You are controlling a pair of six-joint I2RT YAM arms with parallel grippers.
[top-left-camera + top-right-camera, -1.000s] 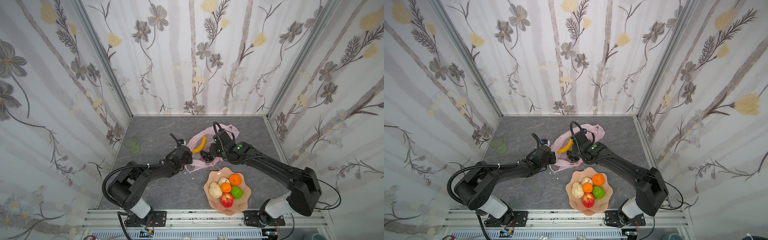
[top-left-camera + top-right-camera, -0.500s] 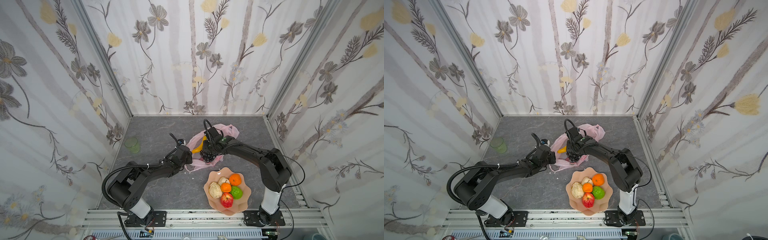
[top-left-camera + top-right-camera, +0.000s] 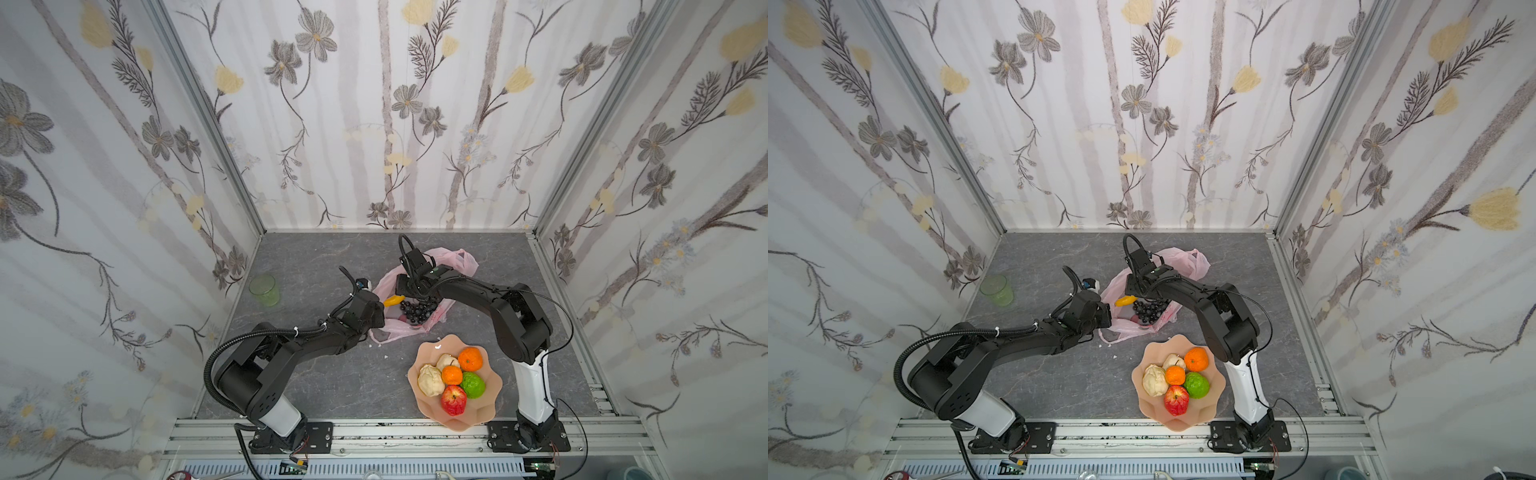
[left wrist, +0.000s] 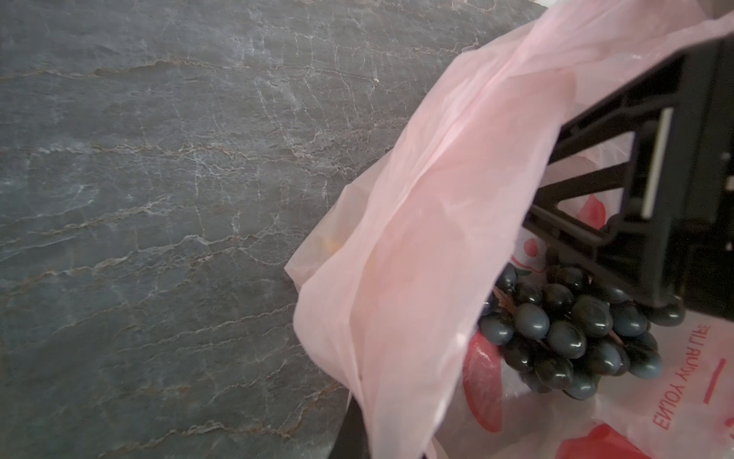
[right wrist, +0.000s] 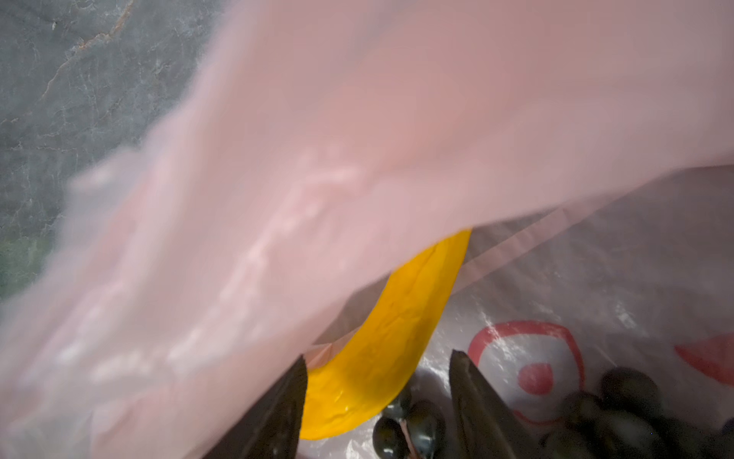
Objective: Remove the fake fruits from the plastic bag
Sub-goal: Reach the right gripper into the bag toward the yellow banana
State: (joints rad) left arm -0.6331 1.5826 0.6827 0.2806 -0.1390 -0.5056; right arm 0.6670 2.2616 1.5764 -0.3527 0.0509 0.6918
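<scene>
Pinching the rim of the plastic bag (image 3: 457,262) in the clenched left gripper (image 3: 379,315), propping its mouth open on the desk (image 3: 332,374). Reaching inside with the right gripper (image 5: 377,413), spread apart and grasping nothing, flanking the near end of the banana (image 5: 397,318) beside the grapes (image 4: 568,330). Risking, on closing, catching the loose pink film draping 1 finger (image 5: 274,417), then dragging the bag and tearing the rim out of the pinch. Risking the glossy banana squirting sideways into the grapes. Counting 6 fruits on the plate (image 3: 461,422), 2 waiting inside.
</scene>
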